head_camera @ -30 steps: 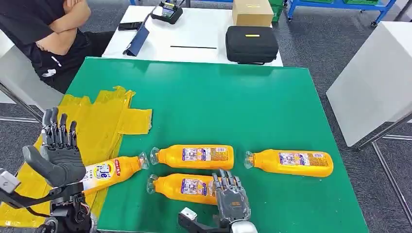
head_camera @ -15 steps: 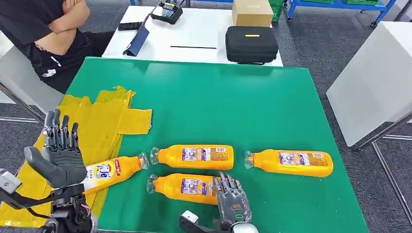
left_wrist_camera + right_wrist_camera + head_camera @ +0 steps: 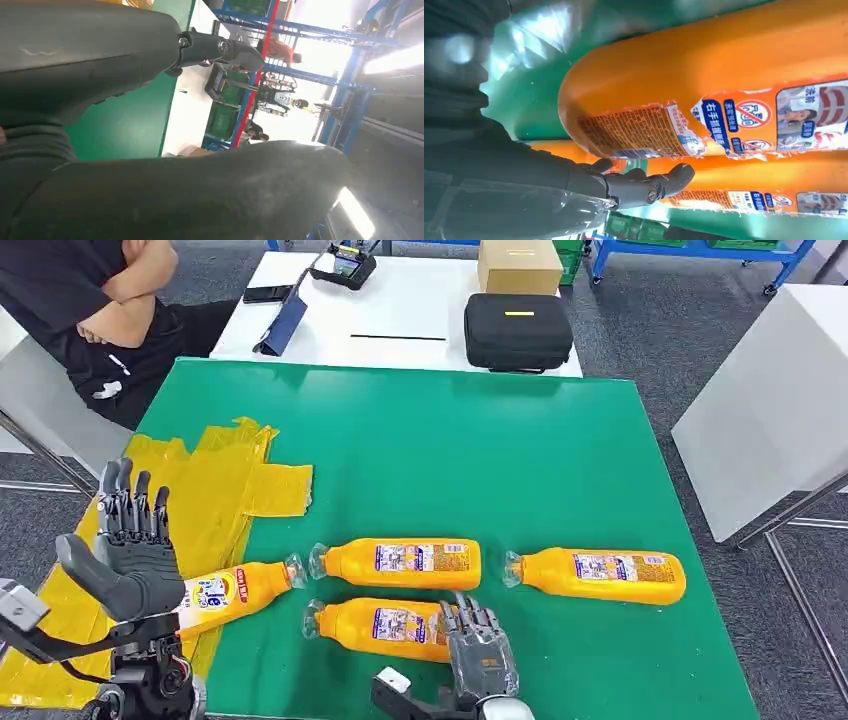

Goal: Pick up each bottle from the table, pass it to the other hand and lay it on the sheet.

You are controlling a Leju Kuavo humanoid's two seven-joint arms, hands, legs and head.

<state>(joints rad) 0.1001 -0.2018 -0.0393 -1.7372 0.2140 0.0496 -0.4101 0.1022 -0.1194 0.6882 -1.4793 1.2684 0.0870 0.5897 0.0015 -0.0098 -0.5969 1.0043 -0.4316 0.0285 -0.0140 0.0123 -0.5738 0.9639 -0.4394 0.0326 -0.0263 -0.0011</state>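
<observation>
orange nearest bottle [image 3: 380, 627] lies on the green surface [image 3: 480, 460], just right of the yellow sheet [image 3: 215, 490]. right hand [image 3: 478, 655] spread at its base; left hand [image 3: 130, 550] open, empty. a shallow grasp could roll it away.

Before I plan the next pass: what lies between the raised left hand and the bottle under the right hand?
In the head view, one bottle lies between the left hand and the bottle at the right hand, partly on the yellow sheet.
</observation>
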